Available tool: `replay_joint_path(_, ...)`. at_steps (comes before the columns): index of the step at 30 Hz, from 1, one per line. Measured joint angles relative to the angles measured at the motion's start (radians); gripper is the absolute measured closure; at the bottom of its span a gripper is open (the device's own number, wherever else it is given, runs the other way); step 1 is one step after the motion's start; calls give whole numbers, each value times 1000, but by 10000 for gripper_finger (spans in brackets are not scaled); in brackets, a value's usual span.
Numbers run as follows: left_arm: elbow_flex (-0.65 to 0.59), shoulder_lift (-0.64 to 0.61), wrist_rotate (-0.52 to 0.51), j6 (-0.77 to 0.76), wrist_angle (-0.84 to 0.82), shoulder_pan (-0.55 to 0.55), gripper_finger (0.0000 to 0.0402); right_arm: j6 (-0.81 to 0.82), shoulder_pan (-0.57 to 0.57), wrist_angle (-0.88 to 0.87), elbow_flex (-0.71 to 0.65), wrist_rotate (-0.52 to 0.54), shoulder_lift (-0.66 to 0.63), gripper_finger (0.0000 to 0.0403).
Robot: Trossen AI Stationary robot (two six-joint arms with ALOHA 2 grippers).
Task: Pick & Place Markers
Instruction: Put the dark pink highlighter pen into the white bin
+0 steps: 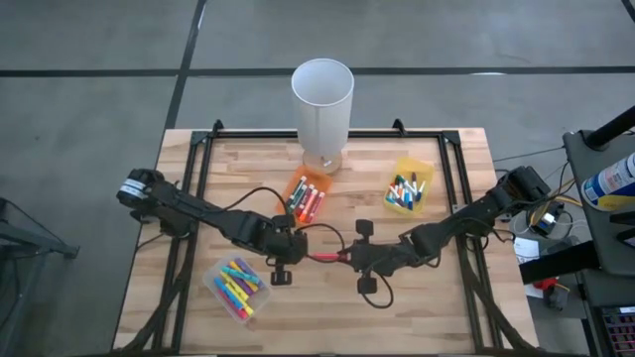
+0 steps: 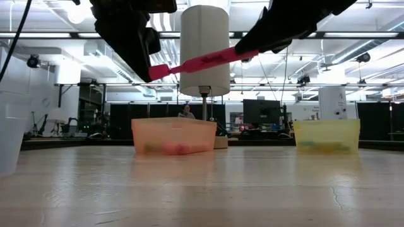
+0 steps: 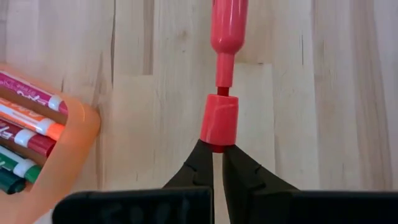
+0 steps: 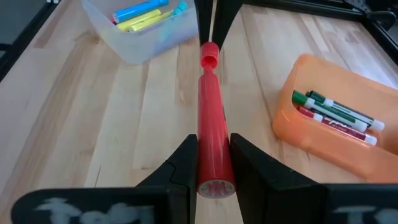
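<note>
- Progress: markers look mostly sorted into three bins; none seen loose on the table [image 1: 451, 297]. One red marker [image 1: 327, 256] is in play, held in the air between both arms over the table's middle front.
- Nearest, front left: clear bin [image 1: 236, 290] with yellow, blue and pink markers [image 1: 238, 283].
- Left gripper [image 1: 297, 252], just right of the clear bin: fingers [image 3: 199, 163] pinched together on the red cap [image 3: 218, 122]. The cap looks pulled partway off the barrel, a thin neck showing between them; can't tell if it's being taken off or pushed on.
- Right gripper [image 1: 355, 256], opposite across the middle: fingers [image 4: 181, 163] clamped on the marker's barrel [image 4: 211, 134], one each side, near its back end.
- Low view: marker hangs well above the wood, tilted, cap end lower.
- Farther back, centre: orange bin [image 1: 308, 198] with red, green and white-tipped markers, near the left gripper.
- Back right: yellow bin [image 1: 409, 187] with mixed markers, well apart from both grippers.
- Farthest: tall white cylinder [image 1: 321, 99] at the table's back edge; contents hidden.
- Left to do, as a guess: settle the cap, then drop this marker in a bin; which bin can't be told.
</note>
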Motion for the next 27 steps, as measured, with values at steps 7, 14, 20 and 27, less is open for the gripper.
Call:
replay_joint_path(7, 0, 0, 0, 0, 10, 0, 395, -8, -1, 7, 0, 0, 0, 338)
replay_joint_path(14, 1, 0, 20, -1, 55, 0, 395, -12, -14, 27, 1, -34, 0, 338)
replay_joint_path(20, 16, 0, 38, -6, 47, -1, 395, -23, -23, 43, 2, -70, 0, 338)
replay_joint_path(27, 16, 0, 109, -51, 93, -2, 395, -16, -20, 74, 1, -98, 6, 338)
